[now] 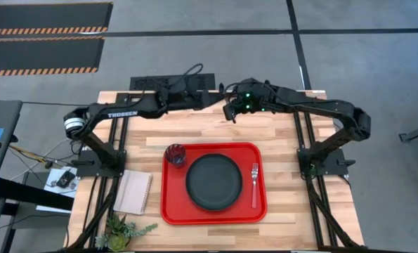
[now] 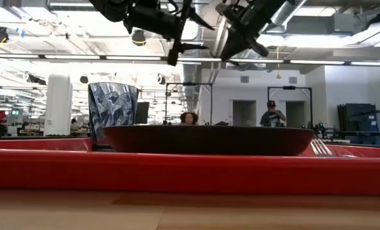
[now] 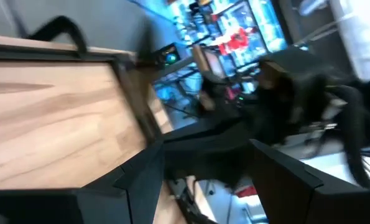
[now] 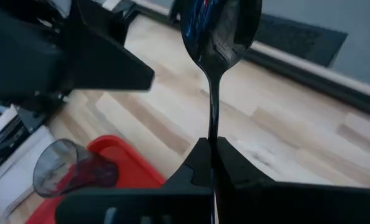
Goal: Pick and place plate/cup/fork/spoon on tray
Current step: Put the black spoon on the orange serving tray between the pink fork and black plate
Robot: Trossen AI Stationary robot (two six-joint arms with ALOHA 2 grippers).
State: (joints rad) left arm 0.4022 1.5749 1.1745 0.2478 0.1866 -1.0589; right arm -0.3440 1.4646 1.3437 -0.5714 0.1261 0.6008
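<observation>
The red tray [image 1: 172, 207] lies on the table's middle. On it, the black plate [image 1: 213, 181] rests in the middle, the dark cup [image 1: 175, 154] stands upright in the far left corner, and the red-handled fork [image 1: 255, 184] lies along the right side. My right gripper [image 1: 230, 112] is above the table's far part, beyond the tray, shut on the dark spoon [image 4: 219, 37]. My left gripper [image 1: 212, 98] is close beside it, open and empty; its fingers [image 3: 141, 180] stand apart in the left wrist view. My right gripper pinches the spoon's handle [image 4: 211, 134] between its two fingers. The spoon sticks straight out ahead of the fingers, along them, with its oval bowl [image 4: 221, 31] at the free end. It is lifted clear of the table.
A white notepad [image 1: 133, 192] lies left of the tray and a small plant [image 1: 121, 230] stands at the near left corner. A flat black mat lies on the floor beyond the far edge. Bare wood shows right of the tray. People show far off in the room [image 2: 271, 114].
</observation>
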